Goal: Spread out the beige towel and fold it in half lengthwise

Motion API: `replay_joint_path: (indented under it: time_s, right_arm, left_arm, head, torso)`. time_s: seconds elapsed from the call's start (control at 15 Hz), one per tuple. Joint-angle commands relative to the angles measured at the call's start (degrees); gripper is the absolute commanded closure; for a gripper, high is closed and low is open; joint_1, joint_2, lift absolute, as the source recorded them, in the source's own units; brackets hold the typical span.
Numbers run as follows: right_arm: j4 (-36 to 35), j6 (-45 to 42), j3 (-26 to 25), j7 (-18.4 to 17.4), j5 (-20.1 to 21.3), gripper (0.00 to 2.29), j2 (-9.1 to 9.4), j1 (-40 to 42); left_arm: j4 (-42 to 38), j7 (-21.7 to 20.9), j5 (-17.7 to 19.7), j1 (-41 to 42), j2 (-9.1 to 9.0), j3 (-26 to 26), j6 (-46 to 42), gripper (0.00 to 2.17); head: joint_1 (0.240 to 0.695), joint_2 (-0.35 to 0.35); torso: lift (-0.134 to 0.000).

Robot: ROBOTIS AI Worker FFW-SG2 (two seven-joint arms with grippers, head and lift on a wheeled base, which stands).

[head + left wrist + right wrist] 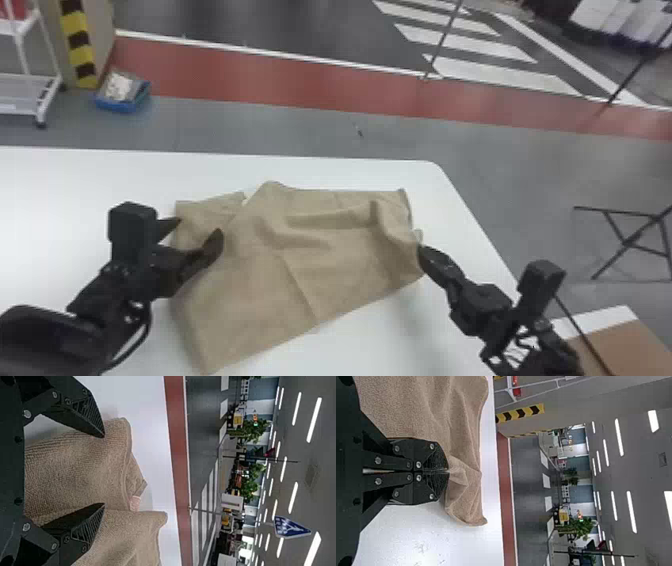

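One towel [300, 250] is lying rumpled on the head view's table [75, 180]. In the left wrist view, the left gripper [104, 470] is gaping; in the right, the right gripper [448, 471] is pinching the towel, a lone pull risking skew.

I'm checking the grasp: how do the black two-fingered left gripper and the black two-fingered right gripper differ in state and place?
The left gripper is open, its fingers apart, while the right gripper is shut, pinching a bit of the beige cloth towel. The left gripper is at the towel's left part; the right gripper is at its right edge. Both are black, with two flat fingers.
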Motion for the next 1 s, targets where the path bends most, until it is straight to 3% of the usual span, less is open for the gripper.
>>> replay_joint_path:
  time_s: [0.0, 0.27, 0.47, 0.6, 0.8, 0.93]
  right_arm:
    - [-0.04, -0.19, -0.16, 0.3, -0.13, 1.36, 0.15, 0.21]
    - [-0.13, -0.54, -0.34, 0.39, -0.48, 1.36, 0.24, 0.39]
    - [-0.13, -0.89, -0.34, 0.39, -0.57, 1.36, 0.24, 0.39]
    - [-0.13, -1.24, -0.43, 0.39, -0.66, 1.36, 0.24, 0.39]
    - [-0.57, -2.65, -0.69, 0.39, -1.19, 1.36, 0.41, 1.09]
    - [-2.68, -2.82, -0.78, 0.57, -2.33, 1.36, 0.85, 1.79]
  left_arm:
    - [0.24, 0.0, -0.33, -0.19, 0.0, 0.12, 0.46, 0.42]
    - [0.59, -0.18, -1.38, -0.19, 0.0, 0.12, 0.99, 0.72]
    - [0.33, -0.27, -1.21, -0.01, 0.18, 0.29, 1.69, 0.73]
    - [-0.2, -0.09, -1.12, 0.87, 0.35, 0.73, 1.69, 1.18]
    - [-4.94, -0.18, -0.59, 3.15, 0.71, 1.88, 2.75, 1.42]
    - [-12.77, -0.53, -0.51, 6.85, 1.06, 5.3, 5.91, 1.42]
  head:
    - [0.695, -0.35]
    - [0.695, -0.35]
    - [0.695, -0.35]
    - [0.695, -0.35]
    - [0.695, -0.35]
    - [0.695, -0.35]
  torso:
    - [-0.124]
    - [-0.124]
    - [-0.124]
    - [-0.124]
    - [-0.124]
    - [-0.124]
